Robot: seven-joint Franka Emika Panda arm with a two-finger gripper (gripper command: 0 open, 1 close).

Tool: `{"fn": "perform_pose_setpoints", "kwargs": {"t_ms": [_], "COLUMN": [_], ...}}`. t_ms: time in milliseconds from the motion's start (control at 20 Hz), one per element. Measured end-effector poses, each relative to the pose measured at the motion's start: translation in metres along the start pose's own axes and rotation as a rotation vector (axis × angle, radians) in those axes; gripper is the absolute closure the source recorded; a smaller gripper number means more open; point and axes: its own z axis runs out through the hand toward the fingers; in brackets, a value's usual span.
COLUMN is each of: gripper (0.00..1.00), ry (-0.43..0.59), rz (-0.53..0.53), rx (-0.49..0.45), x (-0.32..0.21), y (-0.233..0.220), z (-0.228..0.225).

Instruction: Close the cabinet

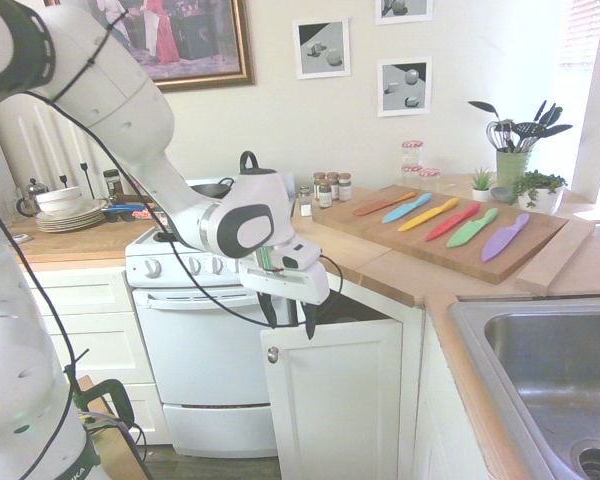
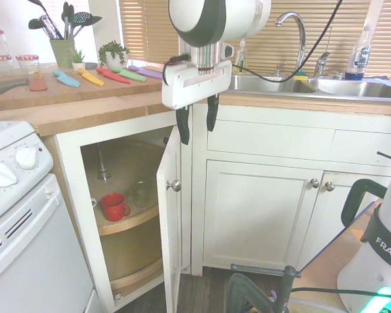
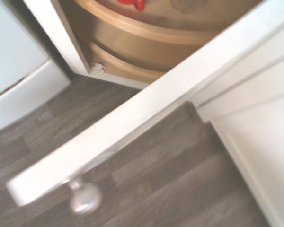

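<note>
The cabinet (image 1: 335,400) is a white base unit under the wooden counter, and its tall door (image 2: 169,222) stands swung wide open. A small round silver knob (image 2: 174,185) sits near the door's upper free corner and also shows in the wrist view (image 3: 85,198). My gripper (image 1: 288,318) (image 2: 197,122) hangs open and slightly tilted right above the door's top edge, its dark fingertips (image 2: 183,134) down at about the level of that edge. It holds nothing. The wrist view looks straight down on the door's top edge (image 3: 146,109), which runs as a white diagonal band.
Inside the cabinet, round wooden shelves (image 2: 127,222) carry a red cup (image 2: 114,207). The white oven (image 1: 205,350) stands beside the opening. On the other side are closed white cabinets (image 2: 260,215) under the sink (image 2: 267,83). A cutting board with coloured knives (image 1: 460,230) lies on the counter.
</note>
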Motion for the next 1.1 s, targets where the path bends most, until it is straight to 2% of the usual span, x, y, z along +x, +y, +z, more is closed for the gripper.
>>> {"fn": "perform_pose_setpoints", "kwargs": {"t_ms": [200,400,450,1100], "gripper": [0.0,0.0,1.0,1.0], "ry": [0.028,0.039,0.04,0.021], "rz": [-0.098,-0.162,-0.172,-0.187], "rx": [0.011,-0.012,-0.018,-0.037], "x": [0.013,0.029,0.031,0.027], "y": [-0.002,-0.018,-0.023,-0.034], "z": [0.038,0.058,0.06,0.078]}}
